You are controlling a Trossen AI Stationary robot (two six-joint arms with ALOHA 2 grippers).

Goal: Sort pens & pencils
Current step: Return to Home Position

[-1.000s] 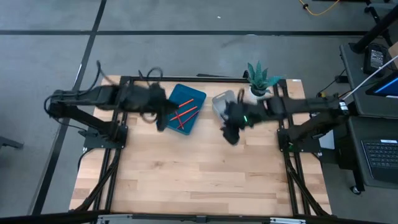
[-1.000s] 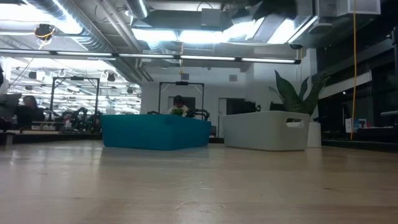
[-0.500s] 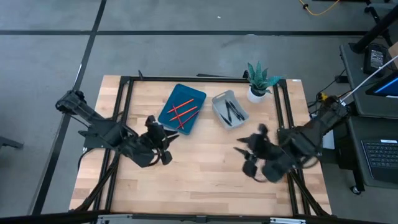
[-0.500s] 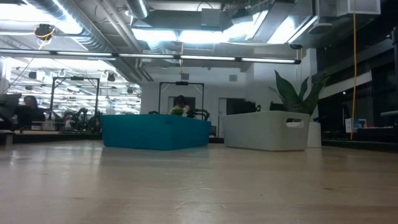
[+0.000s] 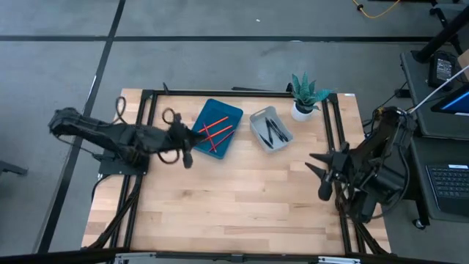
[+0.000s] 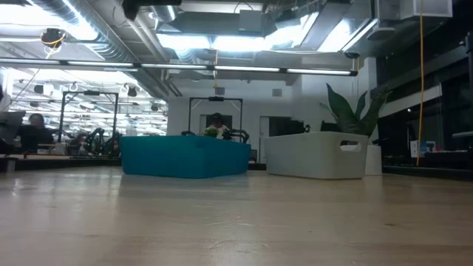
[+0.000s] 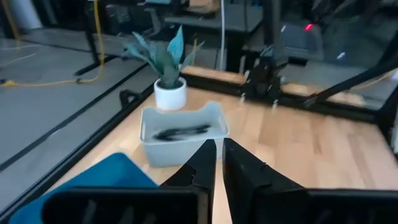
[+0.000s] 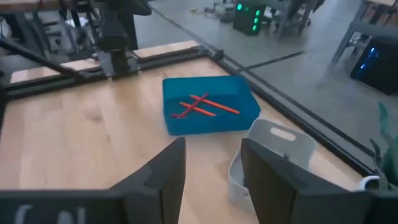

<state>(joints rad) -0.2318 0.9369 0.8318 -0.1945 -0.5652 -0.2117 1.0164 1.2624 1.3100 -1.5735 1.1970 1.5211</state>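
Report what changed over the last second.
The right end effector withdrew from the gray bin to the table's right edge; the left end effector dipped away and returned beside the blue bin. Nothing grasped or released. The pencils and pens stayed in their bins.

beyond the black jaws of the left gripper (image 7: pixel 219 163) sits a pale grey bin (image 7: pixel 155 149) holding black pens (image 7: pixel 183 132); past it, a plant (image 7: pixel 163 57) with blue-green leaves in a white pot (image 7: pixel 170 96). beyond the black jaws of the right gripper (image 8: pixel 212 163), a bright blue bin (image 8: pixel 211 123) holds red-orange pencils (image 8: pixel 205 107). the table (image 5: pixel 234 198) is pale wood, striped in planks, framed by black rails (image 5: pixel 220 93). the floor (image 5: pixel 220 22) is grey with dark lines.
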